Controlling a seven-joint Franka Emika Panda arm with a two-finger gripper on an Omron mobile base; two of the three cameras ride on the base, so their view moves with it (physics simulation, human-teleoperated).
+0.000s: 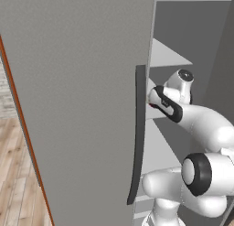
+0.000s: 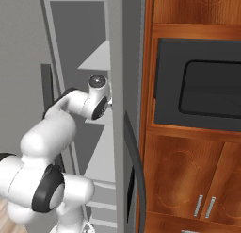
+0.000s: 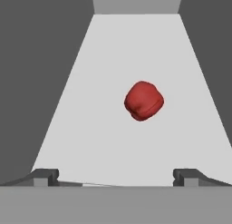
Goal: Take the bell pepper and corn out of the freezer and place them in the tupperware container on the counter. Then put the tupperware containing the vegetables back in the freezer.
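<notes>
Left base view puts me in front of the freezer [image 1: 77, 106] with its flat grey door swung open and the long dark handle [image 1: 138, 133] running down its edge; my arm reaches past that edge onto one of the pale shelves [image 1: 157, 149], and a sliver of red shows just by the wrist, likely the bell pepper [image 1: 150, 104]. Right base view gives the same reach from the other side: the arm goes in between the shelves [image 2: 101, 156], beside a wooden cabinet [image 2: 188, 175] holding a dark built-in oven [image 2: 200, 88]; I can't make out the hand itself here. Hand view looks along a pale shelf floor [image 3: 90, 128], where the bell pepper lies on its own a little right of centre, ahead of the gripper [image 3: 116, 177], whose two tips stand spread wide with nothing between them. I judge the task barely begun: freezer open, pepper not yet grasped. From here I can't see the corn, the tupperware container or the counter, so both vegetables remain to be moved and the container returned
</notes>
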